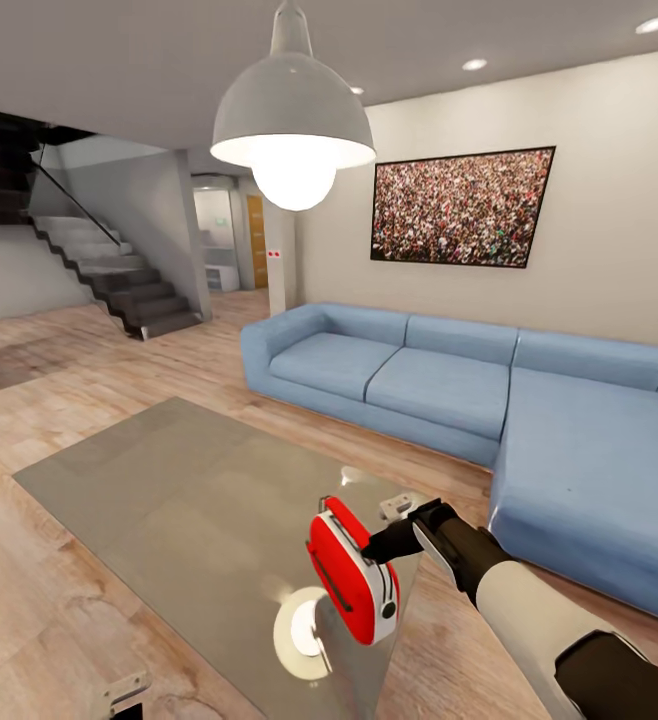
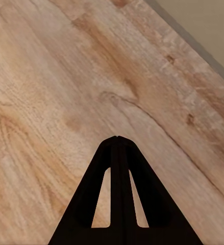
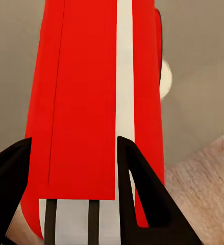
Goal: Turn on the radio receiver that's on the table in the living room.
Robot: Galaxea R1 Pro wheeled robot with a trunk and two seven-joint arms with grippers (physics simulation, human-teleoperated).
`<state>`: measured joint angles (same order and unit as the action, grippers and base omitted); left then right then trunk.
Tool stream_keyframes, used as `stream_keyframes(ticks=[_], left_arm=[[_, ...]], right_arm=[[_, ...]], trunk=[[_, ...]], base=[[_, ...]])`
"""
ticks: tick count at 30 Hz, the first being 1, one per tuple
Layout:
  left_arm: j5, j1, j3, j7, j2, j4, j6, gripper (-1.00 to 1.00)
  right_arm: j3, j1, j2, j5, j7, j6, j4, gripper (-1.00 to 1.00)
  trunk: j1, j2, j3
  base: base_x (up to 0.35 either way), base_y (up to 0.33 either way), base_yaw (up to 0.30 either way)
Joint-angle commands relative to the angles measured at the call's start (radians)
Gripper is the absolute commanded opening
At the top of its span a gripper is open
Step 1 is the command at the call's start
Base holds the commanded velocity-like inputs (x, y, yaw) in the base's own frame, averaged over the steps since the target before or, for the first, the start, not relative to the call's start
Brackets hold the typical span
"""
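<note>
Your right gripper [image 1: 377,548] reaches the red radio receiver [image 1: 352,572] near the corner of the glass table [image 1: 169,490], fingers spread on either side of its top. Your left gripper [image 2: 117,139], pressed together, hangs over wood floor [image 2: 50,92] beside the table

Glossy red radio receiver [image 1: 351,572], reflective glass table [image 1: 169,490], grained wood floor [image 2: 66,102]

Quantities: one radio receiver [image 1: 353,570] at the near corner of one table [image 1: 169,490]; one sofa [image 1: 489,400]; one pendant lamp [image 1: 292,120]; one framed picture [image 1: 462,207] (wall-mounted); three ceiling spotlights.
</note>
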<state>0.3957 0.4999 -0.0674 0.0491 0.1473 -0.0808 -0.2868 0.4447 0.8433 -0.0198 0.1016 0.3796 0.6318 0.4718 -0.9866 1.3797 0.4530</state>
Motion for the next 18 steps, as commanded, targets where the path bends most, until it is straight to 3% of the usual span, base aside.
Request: stream_keyframes(ticks=[1, 6, 10, 15, 18], left_arm=[[0.000, 0.000, 0.000, 0.000, 0.000, 0.000, 0.000, -1.00], [0.000, 0.000, 0.000, 0.000, 0.000, 0.000, 0.000, -1.00], [0.000, 0.000, 0.000, 0.000, 0.000, 0.000, 0.000, -1.00], [0.000, 0.000, 0.000, 0.000, 0.000, 0.000, 0.000, -1.00], [0.000, 0.000, 0.000, 0.000, 0.000, 0.000, 0.000, -1.00]], right_arm=[[-0.001, 0.000, 0.000, 0.006, 0.003, 0.000, 0.001, -1.00], [-0.001, 0.000, 0.000, 0.013, 0.007, -0.003, 0.001, -1.00], [-0.002, 0.000, -0.001, 0.018, 0.007, -0.061, 0.000, -1.00], [-0.001, 0.000, -0.003, 0.020, 0.007, -0.079, -0.006, -1.00], [-0.001, 0.000, -0.003, 0.019, 0.007, -0.079, -0.008, -1.00]], trunk=[[-0.004, 0.007, 0.003], [-0.012, 0.021, 0.009], [-0.012, 0.021, 0.009], [-0.012, 0.021, 0.009], [-0.023, 0.042, 0.019]], base=[[0.000, 0.000, 0.000], [0.000, 0.000, 0.000], [0.000, 0.000, 0.000], [0.000, 0.000, 0.000], [0.000, 0.000, 0.000]])
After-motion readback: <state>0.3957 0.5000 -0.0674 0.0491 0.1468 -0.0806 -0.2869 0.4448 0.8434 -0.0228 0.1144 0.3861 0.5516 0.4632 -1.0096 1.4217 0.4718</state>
